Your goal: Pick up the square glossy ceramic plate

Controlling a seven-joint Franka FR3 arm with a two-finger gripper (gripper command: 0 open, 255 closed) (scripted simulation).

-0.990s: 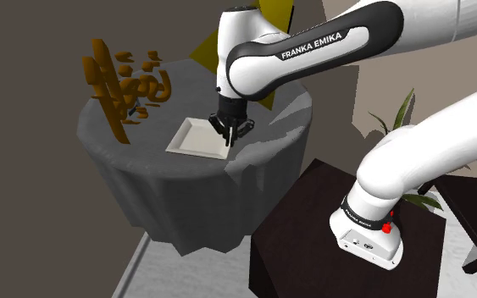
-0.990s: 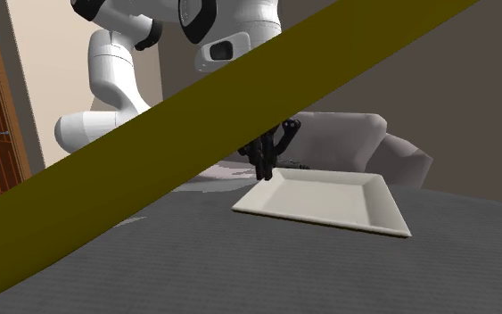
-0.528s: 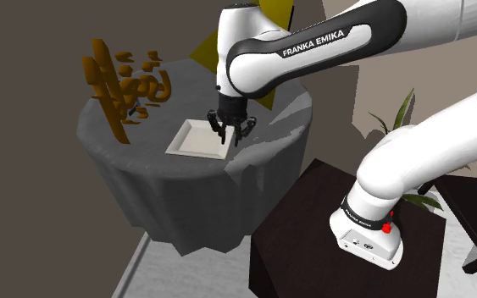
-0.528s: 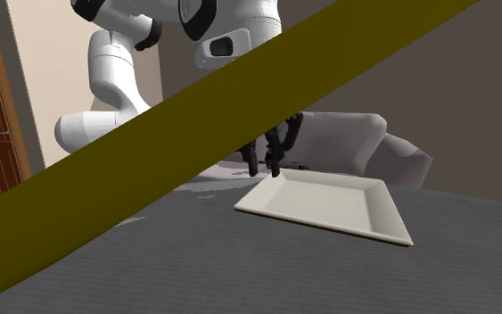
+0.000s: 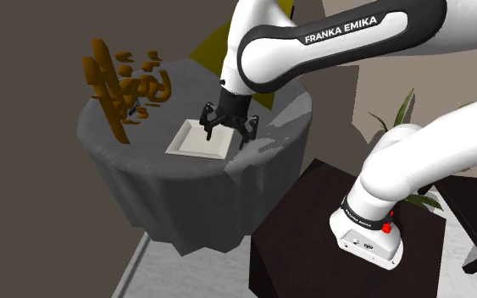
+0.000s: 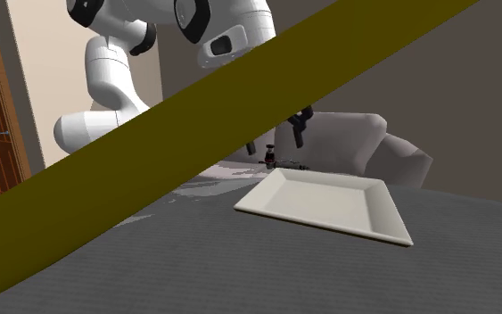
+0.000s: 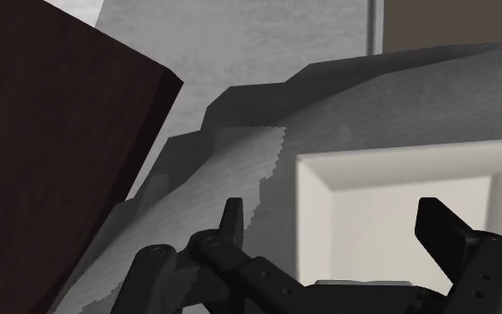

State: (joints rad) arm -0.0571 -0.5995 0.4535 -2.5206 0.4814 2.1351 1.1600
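plate: the white square plate [image 5: 192, 140] is lying flat on the grey-draped round table [image 5: 152, 135], on the side nearer the stand.
claw: the claw [image 5: 226, 127] is hanging wide open over the plate's edge, gripping nothing.
key relation: in the wrist view, the rim is running between the fingers, with most of the plate lying toward the shoulder view's left.
next move: likely lowering straight onto that rim.

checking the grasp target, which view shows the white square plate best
The second exterior view: the whole plate lies unobstructed on the grey cloth. The shoulder view has the gripper over its edge; the wrist view crops it.
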